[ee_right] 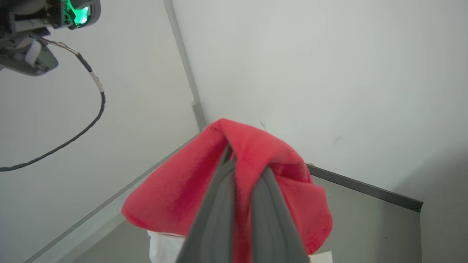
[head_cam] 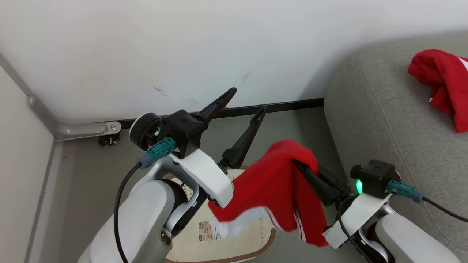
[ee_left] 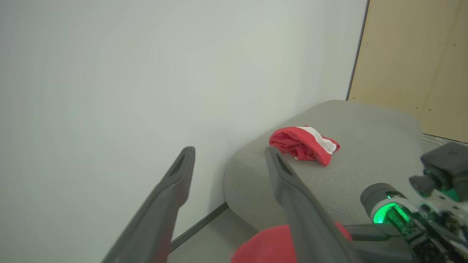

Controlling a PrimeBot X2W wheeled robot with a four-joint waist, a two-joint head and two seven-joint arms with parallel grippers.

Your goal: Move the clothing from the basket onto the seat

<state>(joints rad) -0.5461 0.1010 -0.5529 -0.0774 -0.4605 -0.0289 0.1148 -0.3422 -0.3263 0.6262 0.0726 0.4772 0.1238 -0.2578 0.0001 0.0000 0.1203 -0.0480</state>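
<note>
A red garment with white stripes point(head_cam: 278, 186) hangs in the air over the basket point(head_cam: 234, 244), draped across my right gripper point(head_cam: 298, 164), which is shut on it. The right wrist view shows the same cloth point(ee_right: 248, 160) pinched between the two fingers. My left gripper point(head_cam: 246, 100) stands open and empty just left of the hanging garment, fingers pointing at the wall. A second red garment point(head_cam: 444, 82) lies crumpled on the grey seat point(head_cam: 384, 109); the left wrist view shows it point(ee_left: 303, 144) near the seat's rounded edge point(ee_left: 256, 164).
A white wall point(head_cam: 182, 47) with a dark baseboard point(head_cam: 289, 106) runs close behind both arms. A grey metal bracket with a caster point(head_cam: 106, 133) sits at the wall's foot on the left. Grey floor point(head_cam: 292, 124) lies between basket and seat.
</note>
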